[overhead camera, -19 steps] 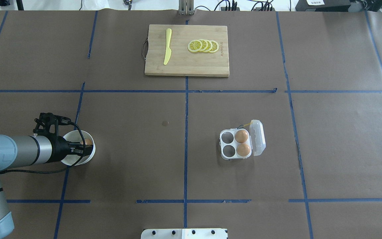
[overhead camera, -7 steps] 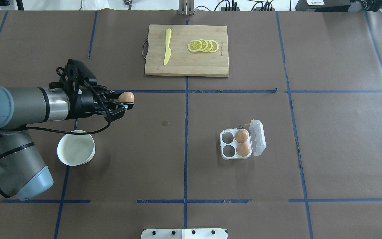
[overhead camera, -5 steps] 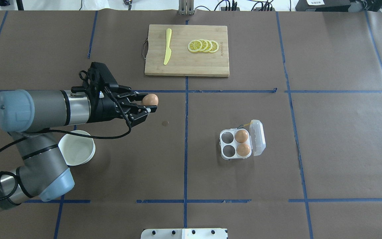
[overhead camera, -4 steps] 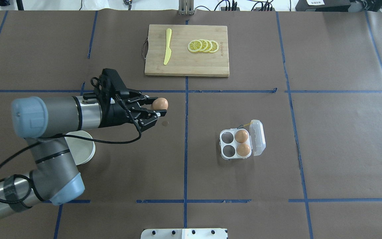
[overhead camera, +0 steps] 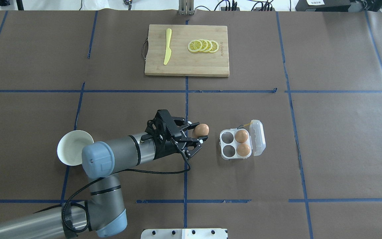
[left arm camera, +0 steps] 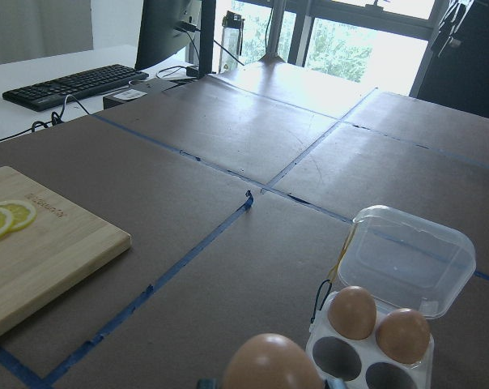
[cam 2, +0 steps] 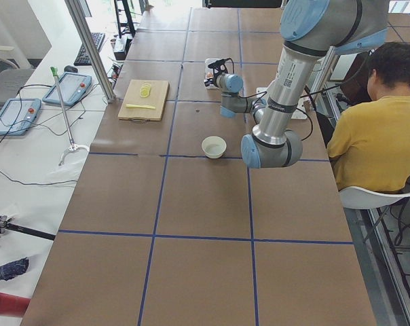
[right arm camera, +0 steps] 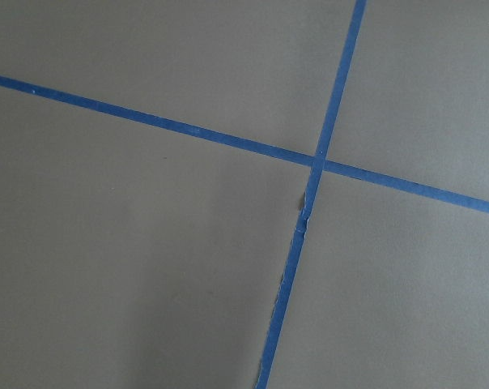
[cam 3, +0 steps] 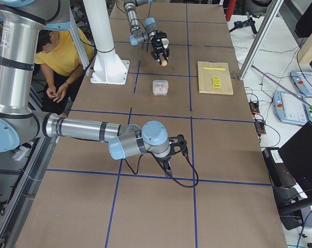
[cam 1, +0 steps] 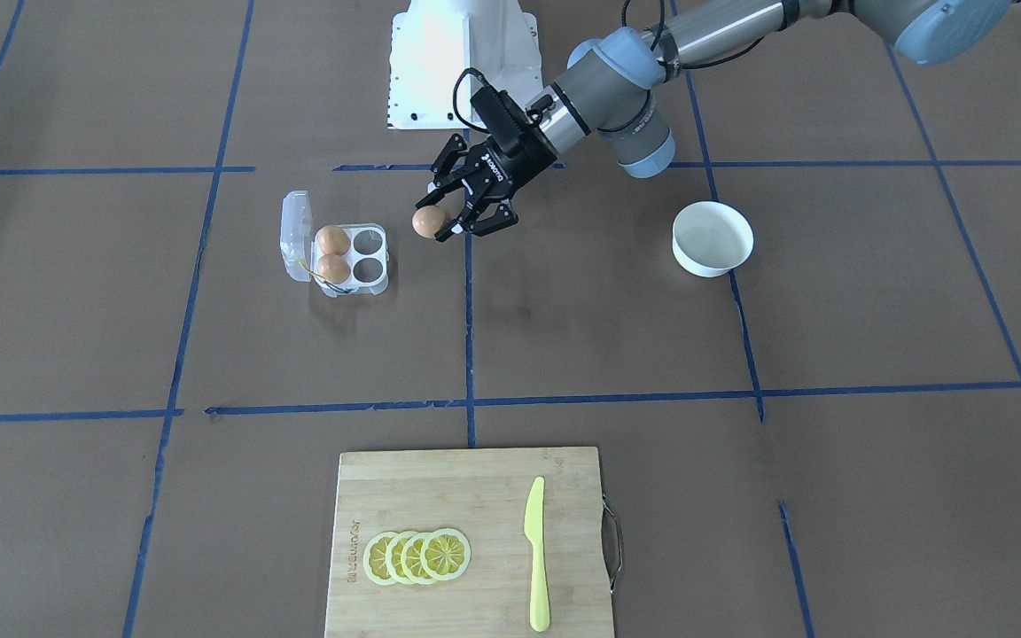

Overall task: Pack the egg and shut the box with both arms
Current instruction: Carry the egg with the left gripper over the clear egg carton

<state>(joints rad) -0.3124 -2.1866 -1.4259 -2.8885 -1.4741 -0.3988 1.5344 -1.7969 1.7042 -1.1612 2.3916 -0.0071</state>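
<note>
My left gripper [overhead camera: 200,133] is shut on a brown egg [overhead camera: 201,129] and holds it above the table, just left of the box [overhead camera: 234,143]. The box is a clear four-cell carton with its lid [overhead camera: 257,137] open to the right. Two other brown eggs [overhead camera: 242,136] fill its right cells and the two left cells are empty. In the front-facing view the held egg [cam 1: 428,221] is right of the box [cam 1: 353,259]. In the left wrist view the egg [left arm camera: 273,366] sits low, with the box's lid [left arm camera: 406,259] beyond. My right gripper [cam 3: 169,166] shows only in the exterior right view, low over bare table; I cannot tell its state.
A white bowl [overhead camera: 73,147], empty, stands at the left beside my left arm's elbow. A wooden cutting board [overhead camera: 187,63] at the far centre carries lemon slices [overhead camera: 203,45] and a yellow knife [overhead camera: 167,49]. A person in yellow [cam 2: 378,129] sits by the robot's base.
My left gripper took the egg out of the white bowl, lifted it and carried it right across the table; it is now close beside the box's left side.
</note>
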